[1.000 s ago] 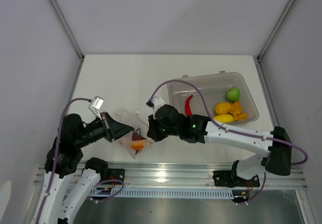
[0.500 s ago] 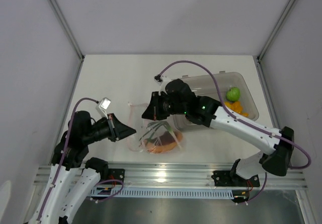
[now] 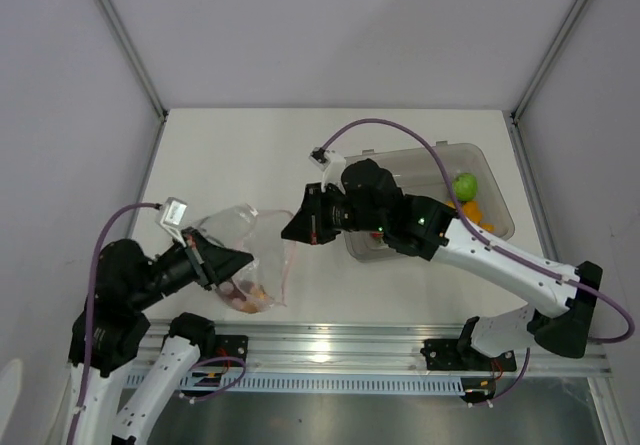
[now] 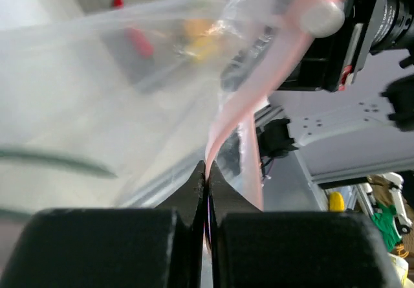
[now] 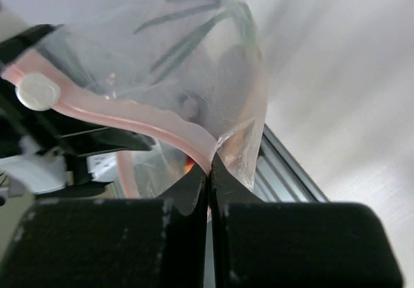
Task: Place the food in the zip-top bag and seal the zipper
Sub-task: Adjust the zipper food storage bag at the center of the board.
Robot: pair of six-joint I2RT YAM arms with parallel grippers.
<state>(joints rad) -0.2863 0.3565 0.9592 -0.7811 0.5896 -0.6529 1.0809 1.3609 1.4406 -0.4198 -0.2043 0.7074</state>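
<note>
**Left gripper** [image 3: 248, 259]: near left of the table [image 3: 230, 155]. The jaws are pinched fully together on the left end of the zipper, with the pink strip running out from between them.

**Zip-top bag** [image 3: 268, 265]: clear and crinkled, it hangs between the two claws just off the near edge of the table's left half. The body sags toward the near side.

**Zipper** [image 4: 262, 100]: a pinkish-red strip curving slackly from one claw to the other, its two sides apart around the open mouth.

**Food, bagged** [image 3: 250, 293]: orange and pinkish pieces sit at the bag's low end. A green scallion [image 5: 187, 39] shows through the film.

**Right gripper** [image 3: 288, 233]: centre of the table. The jaws are closed tight on the zipper's right end.

**Grey bin** [image 3: 497, 227]: far right, partly hidden by the right arm.

**Food, unbagged:** a green round fruit [image 3: 463, 185] and orange pieces [image 3: 470, 212] lie in the bin.

**Step in hand (judged):** the bag's mouth is being held open.

**Next move (judged):** the task is incomplete while produce lies in the bin. One claw must let go to fetch it while the other keeps the bag steady. After that, a firm pinch must slide along the whole strip.
</note>
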